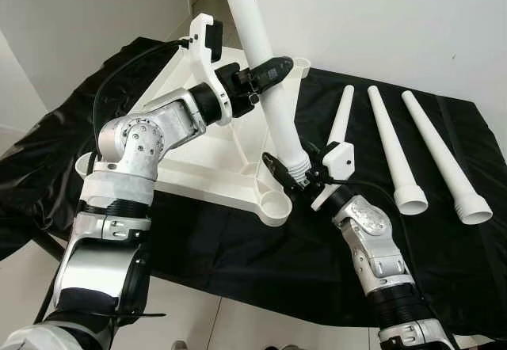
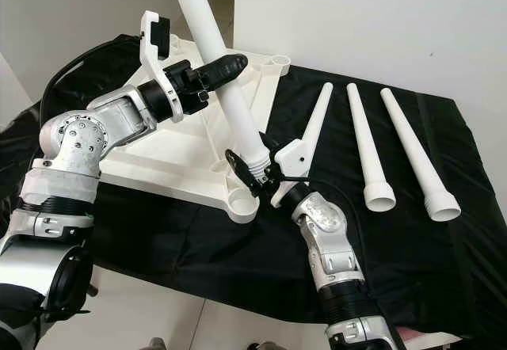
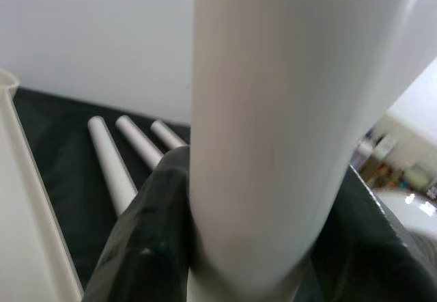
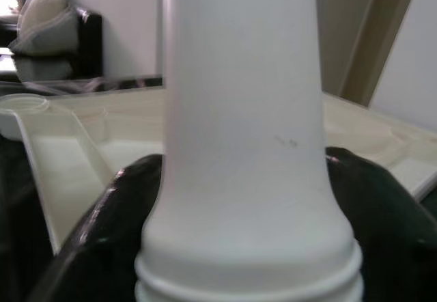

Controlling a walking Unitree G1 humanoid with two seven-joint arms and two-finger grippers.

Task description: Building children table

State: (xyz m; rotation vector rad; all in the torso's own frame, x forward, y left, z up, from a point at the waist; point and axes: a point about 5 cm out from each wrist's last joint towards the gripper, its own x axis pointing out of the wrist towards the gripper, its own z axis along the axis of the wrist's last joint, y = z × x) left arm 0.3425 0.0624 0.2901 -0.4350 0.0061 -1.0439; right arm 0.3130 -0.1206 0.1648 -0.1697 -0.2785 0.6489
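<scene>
Over the near-right corner socket (image 1: 273, 204) of the upturned white tabletop (image 1: 207, 156): both grippers clamping one white leg (image 1: 269, 73).

The leg is standing steeply, leaning away from the robot, its ridged wide end sitting just above that socket at the tabletop's edge; can't tell if it's seated yet. The right gripper (image 1: 295, 177) is squeezing the leg right above the ridges, fingers (image 4: 102, 234) pressing on both sides. The left gripper (image 1: 265, 73) is closing on the leg higher up, around mid-shaft. The tabletop is lying on a black cloth (image 1: 238, 263), its near edge set back from the cloth's front edge. To the right, three spare legs (image 1: 396, 152) are lying side by side on the cloth, the nearest one partly hidden behind the right gripper.
</scene>
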